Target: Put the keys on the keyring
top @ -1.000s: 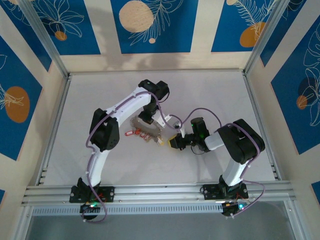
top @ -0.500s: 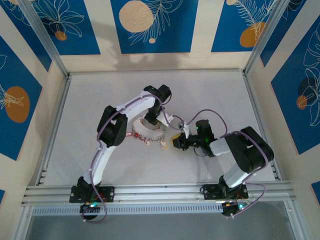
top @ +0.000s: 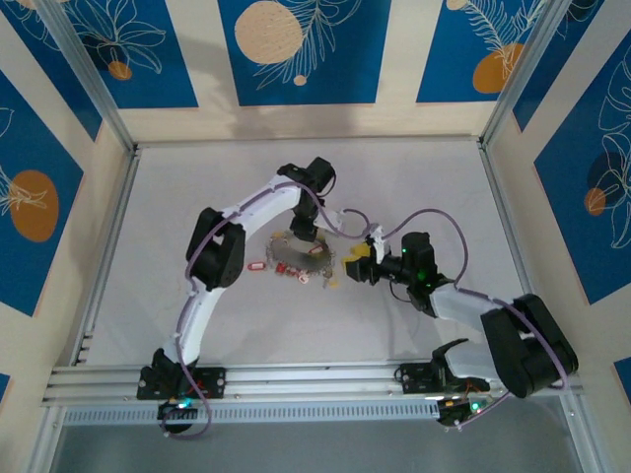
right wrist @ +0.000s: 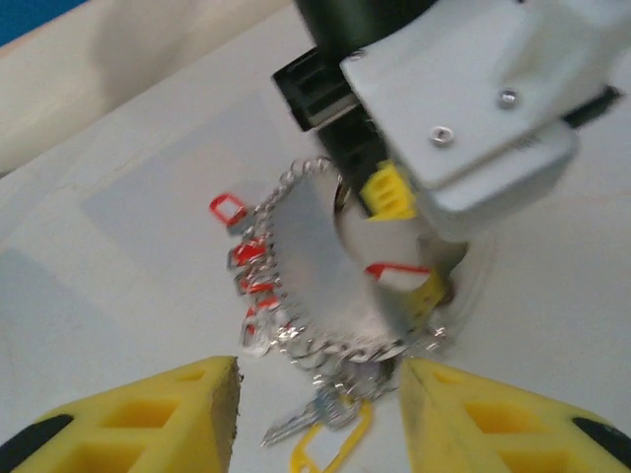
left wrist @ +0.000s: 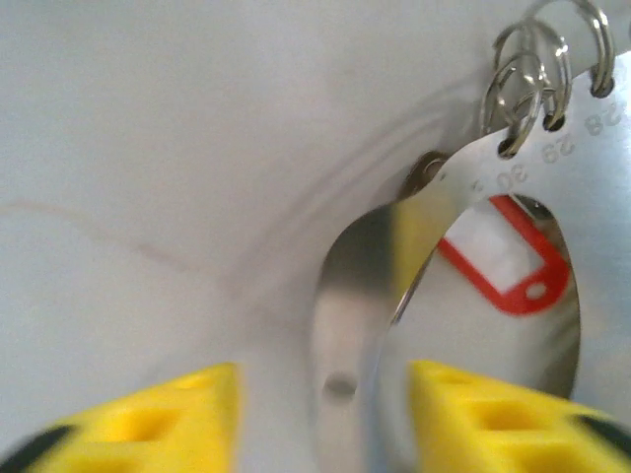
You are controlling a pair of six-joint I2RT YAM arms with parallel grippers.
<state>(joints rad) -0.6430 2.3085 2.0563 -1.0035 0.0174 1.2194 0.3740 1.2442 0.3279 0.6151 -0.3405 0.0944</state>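
The keyring (top: pixel 300 255) is a wide silvery metal band resting on the white table, with keys and red tags (top: pixel 258 264) fanned along its near rim. My left gripper (top: pixel 305 236) stands over it, open. In the left wrist view its yellow fingers (left wrist: pixel 168 419) straddle the band (left wrist: pixel 345 325) without touching it, beside a red tag (left wrist: pixel 503 258). My right gripper (top: pixel 353 266) is open just right of the ring. A silver key with a yellow tag (right wrist: pixel 317 426) hangs off the ring's rim (right wrist: pixel 306 266) and lies on the table, below and left of its raised fingers (right wrist: pixel 148 419).
The left gripper's white and black body (right wrist: pixel 444 108) looms right behind the ring in the right wrist view. Split rings (left wrist: pixel 537 69) thread numbered holes along the band. Aluminium frame rails (top: pixel 296 376) and patterned walls enclose the table (top: pixel 197 187).
Both grippers have opened and let go. The ring now rests on the table with the yellow-tagged key lying beside it. The right arm has raised its gripper, its elbow dropping toward the near right.
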